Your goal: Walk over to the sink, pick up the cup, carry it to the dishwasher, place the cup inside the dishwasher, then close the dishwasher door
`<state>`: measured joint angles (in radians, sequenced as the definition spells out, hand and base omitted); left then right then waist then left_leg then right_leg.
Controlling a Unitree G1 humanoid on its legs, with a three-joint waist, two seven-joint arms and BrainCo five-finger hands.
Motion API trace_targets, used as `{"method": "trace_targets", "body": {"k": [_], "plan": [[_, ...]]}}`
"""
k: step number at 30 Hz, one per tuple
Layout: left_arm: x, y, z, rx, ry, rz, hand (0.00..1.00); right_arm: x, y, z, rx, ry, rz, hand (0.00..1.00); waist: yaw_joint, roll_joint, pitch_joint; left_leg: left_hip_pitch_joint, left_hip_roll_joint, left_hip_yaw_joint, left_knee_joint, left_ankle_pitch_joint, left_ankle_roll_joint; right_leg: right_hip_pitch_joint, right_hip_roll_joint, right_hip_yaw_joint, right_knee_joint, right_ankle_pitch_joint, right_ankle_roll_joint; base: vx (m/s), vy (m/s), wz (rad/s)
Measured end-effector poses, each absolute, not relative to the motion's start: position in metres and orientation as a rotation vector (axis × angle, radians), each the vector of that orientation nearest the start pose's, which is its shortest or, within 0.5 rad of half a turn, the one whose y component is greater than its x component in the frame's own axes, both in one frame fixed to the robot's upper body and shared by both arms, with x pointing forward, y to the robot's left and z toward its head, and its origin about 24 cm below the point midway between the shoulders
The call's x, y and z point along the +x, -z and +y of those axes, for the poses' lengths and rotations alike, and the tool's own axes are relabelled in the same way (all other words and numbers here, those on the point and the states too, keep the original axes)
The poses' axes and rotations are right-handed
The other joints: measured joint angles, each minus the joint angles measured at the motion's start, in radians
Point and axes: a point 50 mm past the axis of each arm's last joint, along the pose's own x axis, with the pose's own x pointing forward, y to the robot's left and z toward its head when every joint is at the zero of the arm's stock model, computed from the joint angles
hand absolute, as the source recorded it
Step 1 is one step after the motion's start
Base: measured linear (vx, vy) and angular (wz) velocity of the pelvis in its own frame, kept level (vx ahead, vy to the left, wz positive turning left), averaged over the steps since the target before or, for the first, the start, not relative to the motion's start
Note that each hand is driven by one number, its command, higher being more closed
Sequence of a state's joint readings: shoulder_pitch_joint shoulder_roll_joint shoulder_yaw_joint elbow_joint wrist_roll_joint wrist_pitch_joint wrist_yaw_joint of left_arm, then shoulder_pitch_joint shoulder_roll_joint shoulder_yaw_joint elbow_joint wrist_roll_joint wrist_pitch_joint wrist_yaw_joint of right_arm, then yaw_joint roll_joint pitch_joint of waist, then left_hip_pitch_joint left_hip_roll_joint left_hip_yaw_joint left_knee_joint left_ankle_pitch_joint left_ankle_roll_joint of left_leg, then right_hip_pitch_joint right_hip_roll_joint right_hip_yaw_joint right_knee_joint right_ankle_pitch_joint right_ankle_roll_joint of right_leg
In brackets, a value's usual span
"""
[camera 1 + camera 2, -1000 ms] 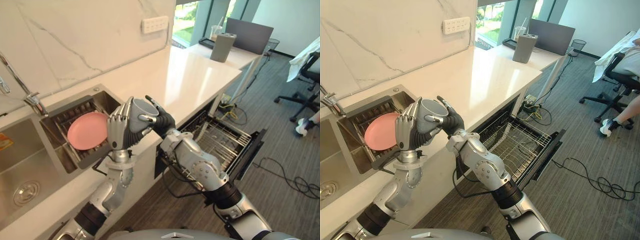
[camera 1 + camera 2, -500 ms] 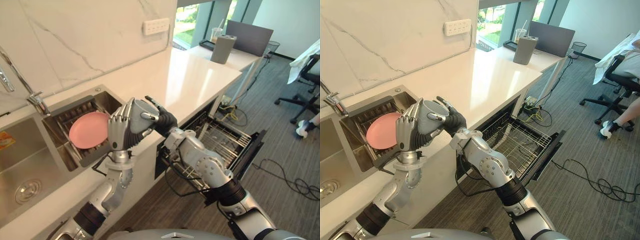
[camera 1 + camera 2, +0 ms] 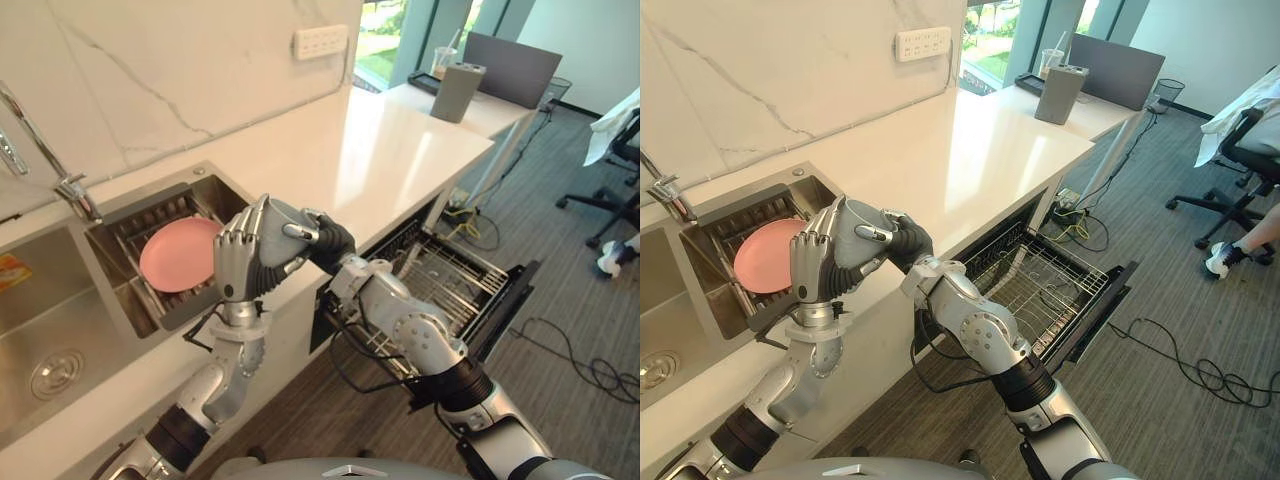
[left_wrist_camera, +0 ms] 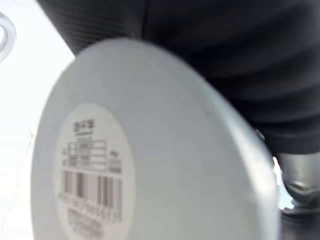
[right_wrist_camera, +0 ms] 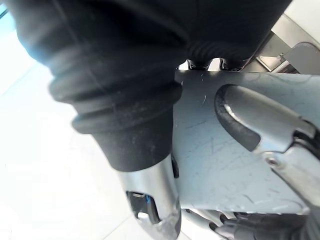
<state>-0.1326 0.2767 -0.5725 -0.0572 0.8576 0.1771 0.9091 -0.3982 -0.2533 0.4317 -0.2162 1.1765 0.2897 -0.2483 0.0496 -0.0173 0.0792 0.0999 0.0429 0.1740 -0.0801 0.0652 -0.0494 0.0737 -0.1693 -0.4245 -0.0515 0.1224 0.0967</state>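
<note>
A grey cup hangs tilted in the air just off the counter's front edge, with my left hand shut round its body. Its base with a printed label faces the left wrist camera. My right hand has come in from the right and lies against the cup's mouth, its fingers curled over the rim. The open dishwasher is lower right of both hands, its wire rack pulled out and its door folded down.
A pink plate stands in the drain rack of the sink, by the faucet. The white counter runs to the right, with a grey box and a laptop beyond. An office chair with a seated person's leg stands far right.
My right hand's fingers, held straight above the cup's rim before, have folded down onto it. The left hand and the cup stay where they were.
</note>
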Motion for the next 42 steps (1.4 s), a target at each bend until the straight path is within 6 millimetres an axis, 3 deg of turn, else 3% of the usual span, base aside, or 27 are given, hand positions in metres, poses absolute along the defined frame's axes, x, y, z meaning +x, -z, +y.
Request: {"method": "trace_targets", "body": {"k": [4,5,17,23,28,31,32,35,37,42], "plan": [[0.236,-0.084,0.095,0.946,-0.388,-0.69,1.0,0.27,-0.139,-0.044,0.693,-0.637,0.177,1.0,0.002,-0.003,0.002,-0.002,0.0,-0.003,0.003,0.003,0.004,0.0,0.0,-0.003,0.0,0.0,0.0,0.01,-0.003,0.02],[0.236,-0.085,0.095,0.944,-0.392,-0.693,0.0,0.27,-0.139,-0.044,0.695,-0.637,0.173,1.0,0.002,-0.003,0.002,-0.004,0.0,-0.005,0.003,0.003,0.004,0.0,0.0,-0.004,0.0,0.0,0.0,0.01,-0.003,0.04],[0.227,-0.08,0.092,0.899,-0.388,-0.719,0.0,0.271,-0.147,-0.042,0.726,-0.628,0.093,1.0,0.003,-0.002,0.002,-0.006,0.0,-0.007,0.002,-0.001,-0.001,-0.001,0.0,-0.007,0.0,-0.001,0.0,0.0,0.0,0.0],[0.225,-0.081,0.086,0.871,-0.396,-0.737,0.0,0.28,-0.166,-0.046,0.594,-0.525,-0.11,1.0,-0.002,0.001,0.007,-0.003,0.0,0.0,0.002,-0.001,0.0,-0.003,0.0,0.0,0.0,0.0,-0.001,0.0,0.0,-0.03],[0.227,-0.082,0.083,0.883,-0.409,-0.717,0.0,0.293,-0.196,-0.075,0.647,-0.413,-0.295,1.0,-0.007,0.012,0.024,0.005,0.0,0.015,-0.003,0.001,0.004,-0.003,0.001,0.014,-0.002,0.0,-0.001,0.0,-0.001,-0.08],[0.233,-0.087,0.095,0.885,-0.491,-0.693,0.0,0.297,-0.205,-0.103,0.688,-0.298,-0.386,1.0,-0.018,0.014,0.025,0.007,0.0,0.019,-0.003,0.002,0.006,-0.003,0.002,0.016,-0.005,0.002,-0.002,0.02,-0.007,-0.05],[0.237,-0.091,0.106,0.87,-0.555,-0.675,0.0,0.299,-0.209,-0.12,0.689,-0.233,-0.434,1.0,-0.022,0.014,0.025,0.007,0.0,0.021,-0.003,0.002,0.006,-0.003,0.002,0.018,-0.006,0.002,-0.002,0.02,-0.006,-0.03],[0.237,-0.107,0.117,0.826,-0.647,-0.715,0.0,0.298,-0.205,-0.156,0.709,-0.114,-0.477,1.0,-0.025,0.014,0.025,0.008,0.0,0.024,-0.003,0.002,0.007,-0.002,0.003,0.02,-0.01,0.004,-0.001,0.02,-0.003,-0.02],[0.235,-0.116,0.117,0.792,-0.665,-0.75,0.0,0.296,-0.198,-0.167,0.723,-0.075,-0.464,1.0,-0.026,0.014,0.025,0.009,0.0,0.026,-0.003,0.001,0.007,-0.001,0.003,0.021,-0.012,0.005,-0.001,0.01,-0.001,-0.02],[0.235,-0.122,0.109,0.73,-0.667,-0.767,0.0,0.295,-0.184,-0.172,0.748,-0.039,-0.429,1.0,-0.035,0.015,0.025,0.013,0.001,0.037,-0.004,0.0,0.006,0.001,0.005,0.029,-0.018,0.01,-0.003,0.0,-0.001,-0.06]]}}
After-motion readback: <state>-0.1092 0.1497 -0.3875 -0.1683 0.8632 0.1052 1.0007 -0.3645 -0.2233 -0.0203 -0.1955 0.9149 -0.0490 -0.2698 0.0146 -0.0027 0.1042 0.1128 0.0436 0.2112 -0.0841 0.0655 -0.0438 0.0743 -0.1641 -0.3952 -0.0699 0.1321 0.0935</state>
